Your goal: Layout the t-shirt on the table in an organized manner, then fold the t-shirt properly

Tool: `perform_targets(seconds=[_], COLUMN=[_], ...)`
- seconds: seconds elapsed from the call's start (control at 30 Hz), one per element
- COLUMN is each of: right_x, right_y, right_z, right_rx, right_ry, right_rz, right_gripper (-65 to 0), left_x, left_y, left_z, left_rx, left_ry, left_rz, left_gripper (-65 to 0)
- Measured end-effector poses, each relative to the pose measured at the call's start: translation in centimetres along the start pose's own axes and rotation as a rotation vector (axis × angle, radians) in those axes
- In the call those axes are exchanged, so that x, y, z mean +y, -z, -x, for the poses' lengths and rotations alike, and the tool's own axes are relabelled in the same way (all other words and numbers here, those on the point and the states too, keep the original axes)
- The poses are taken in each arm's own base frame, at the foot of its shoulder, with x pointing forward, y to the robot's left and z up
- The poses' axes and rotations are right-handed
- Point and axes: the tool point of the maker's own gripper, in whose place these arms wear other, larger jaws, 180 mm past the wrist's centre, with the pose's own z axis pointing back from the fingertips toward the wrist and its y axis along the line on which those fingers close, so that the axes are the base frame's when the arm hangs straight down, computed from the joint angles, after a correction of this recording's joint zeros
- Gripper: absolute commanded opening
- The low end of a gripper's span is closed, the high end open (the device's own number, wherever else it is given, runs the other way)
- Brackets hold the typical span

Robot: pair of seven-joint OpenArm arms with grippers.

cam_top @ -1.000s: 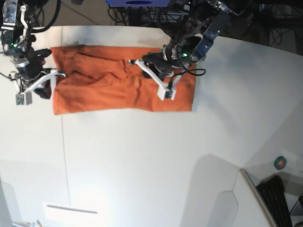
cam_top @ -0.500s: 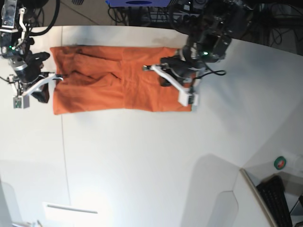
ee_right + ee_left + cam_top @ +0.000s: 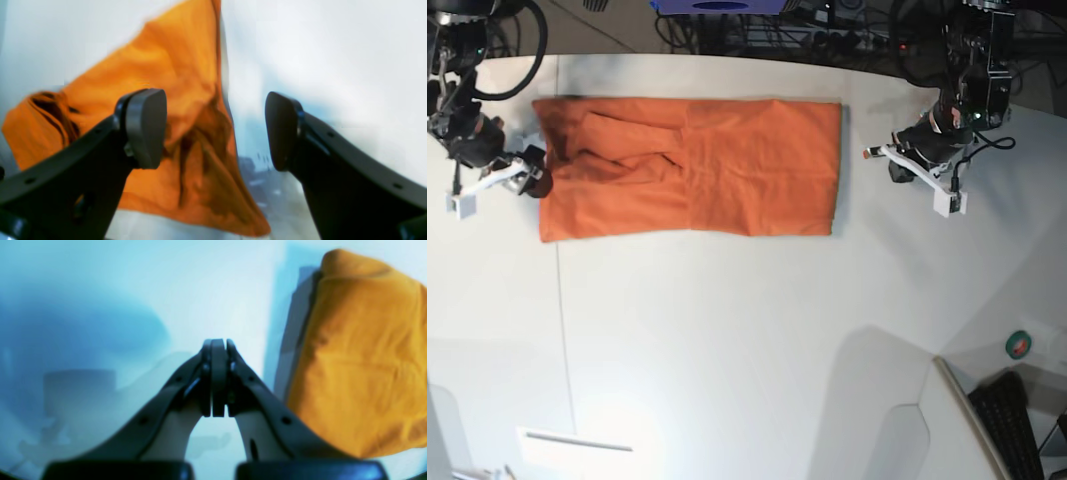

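In the base view the near half of the white counter (image 3: pixel 727 350) lies bare. Further back the t-shirt (image 3: pixel 689 167) lies as a long orange rectangle running from 9 o'clock to 3 o'clock, already folded lengthwise, with a sleeve or flap doubled over on its 9 o'clock half, where creases show.

At its 3 o'clock end, well apart from the cloth, the left gripper (image 3: pixel 917 178) hangs over bare counter. The left wrist view shows its jaws pressed together on nothing, with the shirt's edge off at 2 o'clock.

At the 9 o'clock end the right gripper (image 3: pixel 495 178) sits just beside the shirt's short edge. In the right wrist view its fingers (image 3: pixel 143 126) stand wide apart and hold nothing; one pad is in front of the rumpled cloth, the other over white counter.

The shirt looks light, soft and limp. It should sag and crease wherever it is lifted, and its stacked layers may slide over one another on the smooth top. A pinch on one layer would likely peel the fold open, so the grip should take every layer at a corner or along a short edge. For the crosswise fold, the 9 o'clock corners seem the best hold, carried low towards 3 o'clock so the flap stays in place.
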Motion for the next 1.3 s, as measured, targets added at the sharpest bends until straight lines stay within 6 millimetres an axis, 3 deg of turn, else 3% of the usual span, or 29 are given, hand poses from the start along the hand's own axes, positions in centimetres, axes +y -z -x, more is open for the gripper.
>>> perform_targets(seconds=[0.17, 0.27, 0.4, 0.57, 0.8, 0.9, 1.03, 1.2, 1.3], right_x=[0.0, 0.1, 0.5, 2.6, 3.4, 3.7, 3.6, 3.8, 4.8], right_y=[0.2, 1.3, 1.8, 2.1, 2.3, 2.6, 2.6, 2.5, 1.8], right_z=[0.0, 1.6, 2.5, 4.0, 4.4, 4.3, 4.2, 3.7, 2.4], right_rx=[0.013, 0.073, 0.096, 0.135, 0.137, 0.145, 0.145, 0.137, 0.102], right_ry=[0.008, 0.016, 0.018, -0.080, -0.075, -0.079, -0.085, -0.096, -0.143], right_rz=[-0.004, -0.007, -0.024, -0.118, -0.140, -0.143, -0.137, -0.134, -0.146], right_gripper=[-23.1, -23.1, -23.1, -23.7, -24.5, -35.6, -65.0, -65.0, -65.0], left_x=[-0.4, -0.5, -3.5, -4.8, -7.1, -7.6, -7.7, -7.7, -7.7], left_y=[1.7, 2.8, 4.3, 5.7, 6.2, 6.3, 6.3, 6.3, 6.3], left_z=[-0.5, -0.3, 0.5, 0.4, 0.8, 0.9, 0.9, 0.9, 0.9], left_rx=[-0.007, -0.013, 0.011, -0.009, -0.016, -0.017, -0.016, -0.014, -0.014], left_ry=[-0.022, -0.039, 0.013, 0.035, 0.043, 0.035, 0.034, 0.034, 0.033], left_rz=[0.022, 0.022, 0.086, 0.113, 0.156, 0.163, 0.164, 0.164, 0.165], left_gripper=[-65.0, -65.0, -65.0, -65.0, -65.0, -65.0, -65.0, -65.0, -65.0])
